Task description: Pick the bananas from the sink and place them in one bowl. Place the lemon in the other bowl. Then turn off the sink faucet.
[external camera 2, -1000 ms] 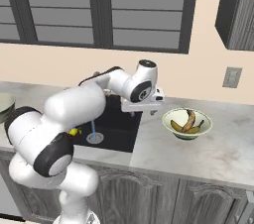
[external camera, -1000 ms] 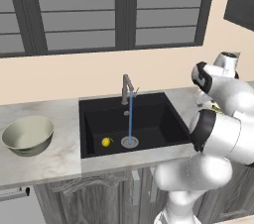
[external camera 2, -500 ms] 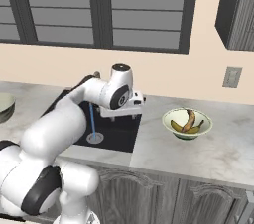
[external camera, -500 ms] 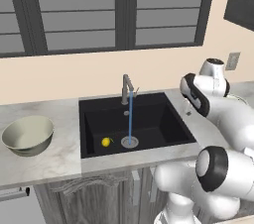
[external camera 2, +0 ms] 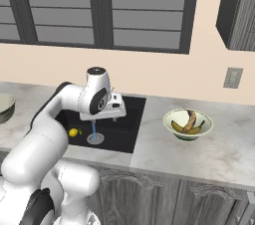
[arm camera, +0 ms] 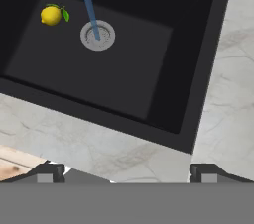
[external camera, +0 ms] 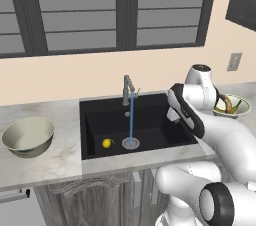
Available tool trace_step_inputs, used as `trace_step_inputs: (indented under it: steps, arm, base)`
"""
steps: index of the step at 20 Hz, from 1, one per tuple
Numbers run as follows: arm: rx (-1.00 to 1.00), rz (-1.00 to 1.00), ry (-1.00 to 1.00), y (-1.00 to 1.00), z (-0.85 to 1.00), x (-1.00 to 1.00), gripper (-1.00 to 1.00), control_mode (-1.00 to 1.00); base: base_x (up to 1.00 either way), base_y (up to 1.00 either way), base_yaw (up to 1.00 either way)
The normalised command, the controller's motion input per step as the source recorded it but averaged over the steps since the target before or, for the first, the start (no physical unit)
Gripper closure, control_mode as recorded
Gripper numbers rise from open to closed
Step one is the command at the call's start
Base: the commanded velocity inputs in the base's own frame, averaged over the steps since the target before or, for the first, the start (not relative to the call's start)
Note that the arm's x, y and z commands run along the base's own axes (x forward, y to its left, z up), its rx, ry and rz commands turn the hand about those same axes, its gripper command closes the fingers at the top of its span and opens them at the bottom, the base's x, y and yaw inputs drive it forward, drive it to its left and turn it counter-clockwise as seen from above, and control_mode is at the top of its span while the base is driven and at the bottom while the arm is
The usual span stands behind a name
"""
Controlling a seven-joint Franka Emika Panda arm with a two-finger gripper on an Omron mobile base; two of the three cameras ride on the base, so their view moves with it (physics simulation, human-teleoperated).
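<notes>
the gripper (arm camera: 124,171) hangs over the sink (arm camera: 163,69), jaws spread wide and holding nothing. the lemon (arm camera: 51,15) lies on the basin floor at ten o'clock of the drain (arm camera: 97,35). both bananas (external camera 2: 188,123) sit in the pale bowl (external camera 2: 172,117) on the counter (external camera 2: 219,154).

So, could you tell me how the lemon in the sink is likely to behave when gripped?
The lemon is small and round, so it may roll on the flat sink floor if nudged. Water runs nearby, so it could be slippery.
</notes>
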Motion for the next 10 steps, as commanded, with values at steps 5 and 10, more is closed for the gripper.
trace_step_inputs:
  steps: [5, 10]
  arm:
    - [0.0, 0.0, 0.0, 0.62, 0.01, -0.14, -1.0, -1.0]
    - [0.0, 0.0, 0.0, 0.64, 0.0, -0.09, -1.0, -1.0]
  base:
    - [0.0, 0.0, 0.0]
    - [0.0, 0.0, 0.0]
